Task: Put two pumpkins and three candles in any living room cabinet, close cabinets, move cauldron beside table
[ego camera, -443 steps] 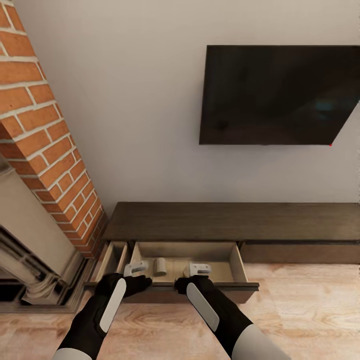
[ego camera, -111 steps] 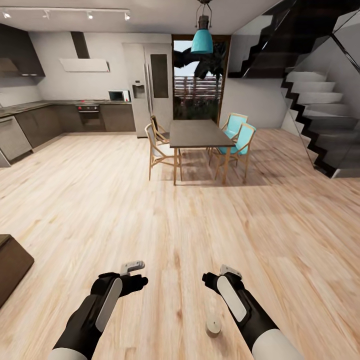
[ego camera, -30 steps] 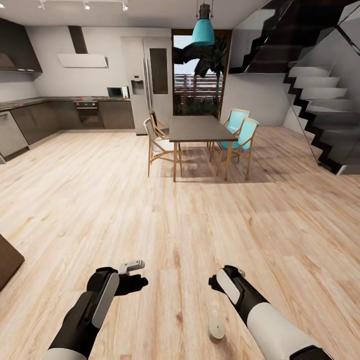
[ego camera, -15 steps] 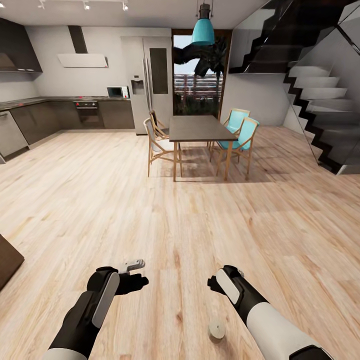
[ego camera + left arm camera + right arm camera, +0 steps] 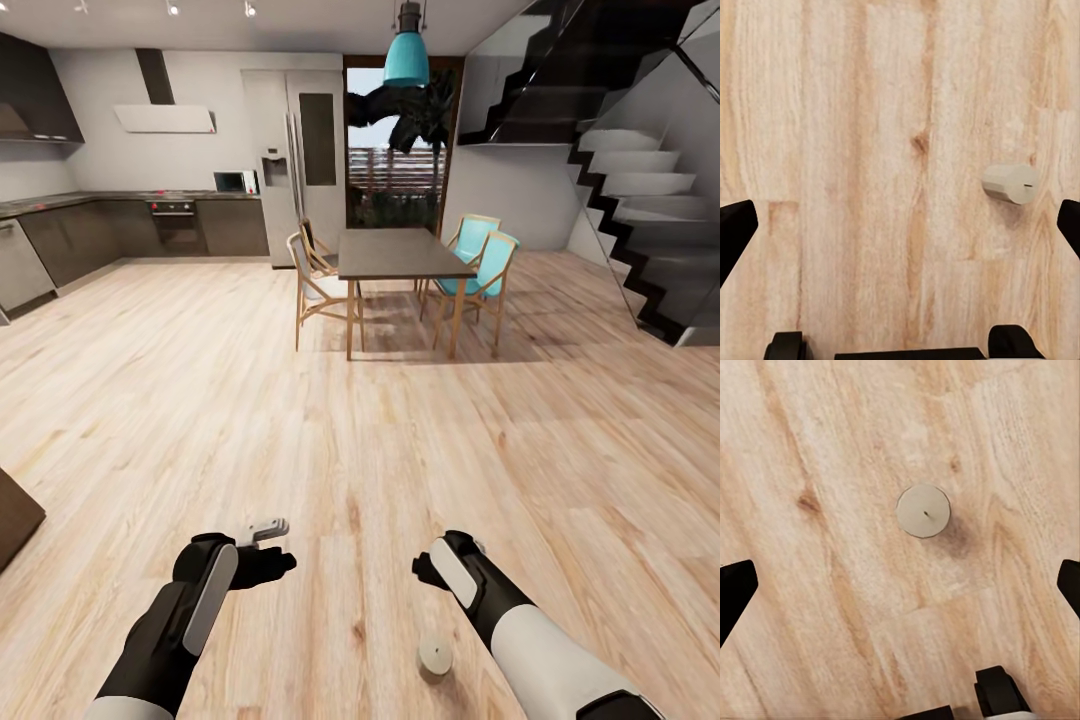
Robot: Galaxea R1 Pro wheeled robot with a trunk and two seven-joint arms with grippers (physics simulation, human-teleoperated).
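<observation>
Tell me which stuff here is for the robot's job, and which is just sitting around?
For the job:
candle standing on the floor
right pincer, open, above the candle

Just around:
dining table
chairs
blue lamp
stairs

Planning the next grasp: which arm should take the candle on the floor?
Right, probably. The candle stands upright on the floor beside the right arm, and the open right end effector looks straight down on it. The left end effector is farther off.

both arms reach forward and low, the left gripper (image 5: 262, 545) and right gripper (image 5: 440, 565) with fingers spread apart, empty.
</observation>
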